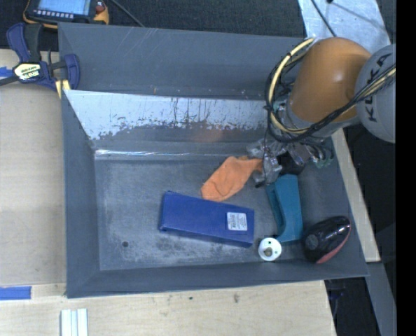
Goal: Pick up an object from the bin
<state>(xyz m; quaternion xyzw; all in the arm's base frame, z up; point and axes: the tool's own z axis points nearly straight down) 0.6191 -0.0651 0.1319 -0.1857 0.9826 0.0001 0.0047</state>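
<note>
My gripper [266,163] hangs low at the back right of the bin floor, under the orange dome of the wrist. It is at the right end of a soft orange lump [225,178], touching or just above it; which, I cannot tell. Right below the gripper lies a teal handle-shaped tool [287,205], running toward the front and ending at a white round cap [269,248].
A flat dark blue box [204,219] with a white label lies in the middle of the floor, front of the orange lump. A black and red rounded thing [326,239] rests in the front right corner. The left half of the floor is bare metal.
</note>
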